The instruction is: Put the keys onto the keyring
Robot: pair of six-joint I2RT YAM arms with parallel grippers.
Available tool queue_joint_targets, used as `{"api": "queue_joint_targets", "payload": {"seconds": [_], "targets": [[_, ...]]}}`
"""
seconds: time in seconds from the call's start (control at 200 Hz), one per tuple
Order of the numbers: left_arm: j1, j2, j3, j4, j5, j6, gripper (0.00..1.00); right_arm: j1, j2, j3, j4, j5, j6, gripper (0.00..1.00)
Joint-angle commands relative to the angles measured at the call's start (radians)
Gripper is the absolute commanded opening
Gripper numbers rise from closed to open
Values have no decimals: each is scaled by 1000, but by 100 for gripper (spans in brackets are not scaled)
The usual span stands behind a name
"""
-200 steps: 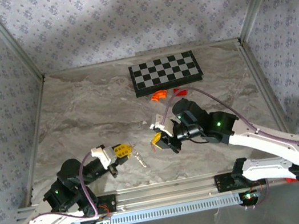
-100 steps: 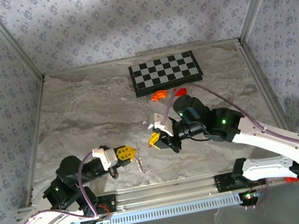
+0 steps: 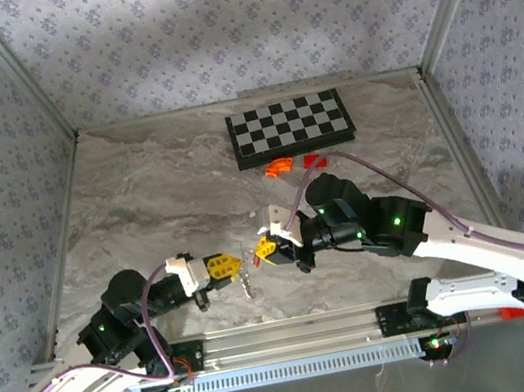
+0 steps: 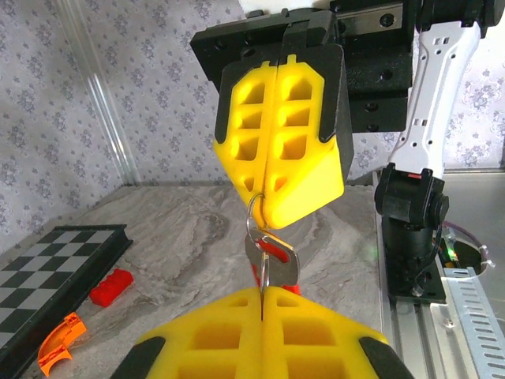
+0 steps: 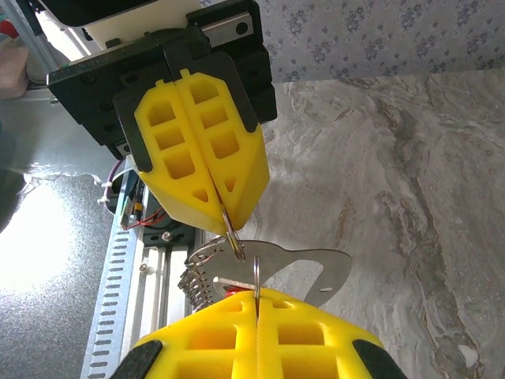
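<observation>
My two grippers meet tip to tip near the table's front middle. The left gripper [image 3: 225, 264] [image 4: 262, 290] is shut on the keyring [image 5: 233, 238], a thin silvery wire loop. A flat silver plate [image 5: 316, 268] and toothed metal pieces [image 3: 246, 280] hang from it. The right gripper [image 3: 261, 250] [image 5: 256, 294] is shut on the keys [image 4: 276, 254], a small silver head with a red part, held by a thin ring. In the left wrist view the right gripper's yellow fingers [image 4: 300, 150] stand just above my own. How the two thin rings are linked I cannot tell.
A black-and-white chessboard [image 3: 291, 128] lies at the back of the table. In front of it are an orange curved piece [image 3: 279, 165] and a red block [image 3: 315, 160]. The metal rail [image 3: 287, 336] runs along the near edge, right below the grippers.
The left gripper has moved right and the right gripper left. Their tips now nearly touch, with the hanging metal pieces between them. Both stayed shut.
</observation>
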Motion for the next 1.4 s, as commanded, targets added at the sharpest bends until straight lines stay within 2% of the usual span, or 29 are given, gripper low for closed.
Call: {"api": "queue_joint_targets", "payload": {"seconds": [0.0, 1.399], "targets": [[-6, 5, 34, 63, -5, 17, 0, 8, 3, 5, 21, 13, -18, 0], [-6, -12, 18, 64, -20, 16, 0, 27, 3, -8, 24, -2, -66, 0]]}}
